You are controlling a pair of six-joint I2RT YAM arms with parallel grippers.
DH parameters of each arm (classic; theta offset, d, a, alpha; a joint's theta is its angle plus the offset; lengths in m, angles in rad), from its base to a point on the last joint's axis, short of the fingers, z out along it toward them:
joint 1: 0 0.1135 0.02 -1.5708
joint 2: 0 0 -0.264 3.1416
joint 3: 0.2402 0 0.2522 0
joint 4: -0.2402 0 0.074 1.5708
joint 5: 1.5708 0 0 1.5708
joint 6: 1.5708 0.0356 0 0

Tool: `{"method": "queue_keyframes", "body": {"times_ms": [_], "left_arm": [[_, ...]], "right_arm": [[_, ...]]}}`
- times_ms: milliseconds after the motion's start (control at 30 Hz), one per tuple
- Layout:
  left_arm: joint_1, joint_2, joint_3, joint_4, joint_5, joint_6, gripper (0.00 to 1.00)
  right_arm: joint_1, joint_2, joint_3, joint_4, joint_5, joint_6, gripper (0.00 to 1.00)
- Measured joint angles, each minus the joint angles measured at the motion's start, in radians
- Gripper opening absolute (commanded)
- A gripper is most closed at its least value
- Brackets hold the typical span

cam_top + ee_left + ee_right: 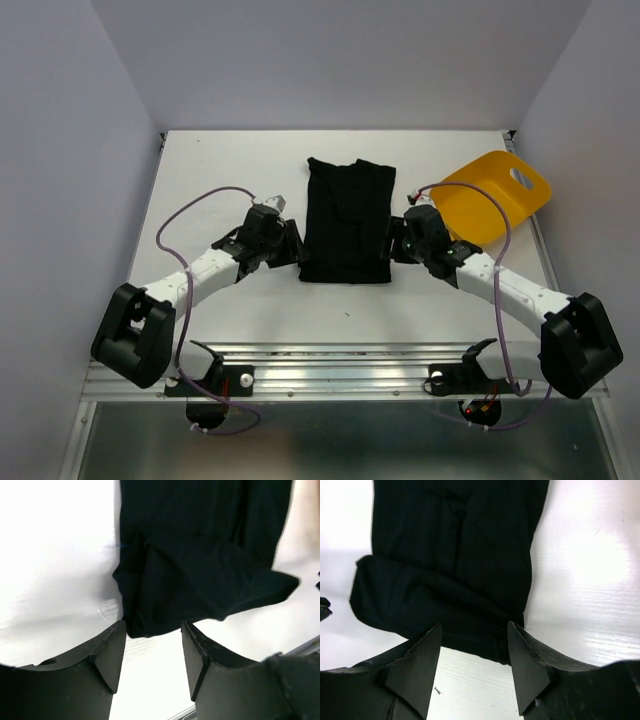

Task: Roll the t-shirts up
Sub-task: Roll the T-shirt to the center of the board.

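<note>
Black t-shirt [347,222] at middle of worktop [220,170], folded to narrow strip, near end doubled over and thicker. Left hand [291,244] just beside near left corner, fingers apart, nothing clamped. Right hand [395,243] just beside near right corner, fingers apart too, nothing clamped. Yellow tub [495,195] at far right, apart from t-shirt.

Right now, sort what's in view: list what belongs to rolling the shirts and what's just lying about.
Belongs to the job:
black t-shirt, folded into a long strip
left hand and right hand, both open at its near corners

Lying about:
yellow tub, far right, apart from the shirt
</note>
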Motion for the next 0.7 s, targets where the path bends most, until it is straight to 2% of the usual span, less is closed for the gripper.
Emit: {"method": "queue_keyframes", "body": {"times_ms": [67, 100, 133, 233, 700], "left_arm": [[0.0, -0.02, 0.047, -0.027, -0.014, 0.008, 0.35], [-0.001, -0.021, 0.071, -0.036, -0.019, 0.013, 0.1], [-0.003, -0.021, 0.092, -0.037, -0.024, 0.014, 0.0], [-0.022, 0.002, 0.15, -0.042, -0.036, 0.016, 0.0], [-0.055, 0.217, 0.174, 0.003, -0.024, -0.013, 0.0]], "right_arm": [[0.0, -0.009, 0.025, -0.011, 0.0, 0.0, 0.43], [0.0, -0.008, 0.036, -0.014, -0.001, -0.001, 0.33], [0.0, -0.003, 0.054, -0.018, -0.005, 0.001, 0.14], [0.0, 0.034, 0.093, -0.018, -0.019, 0.012, 0.01], [0.0, 0.208, 0.115, -0.025, -0.083, 0.036, 0.01]]}}
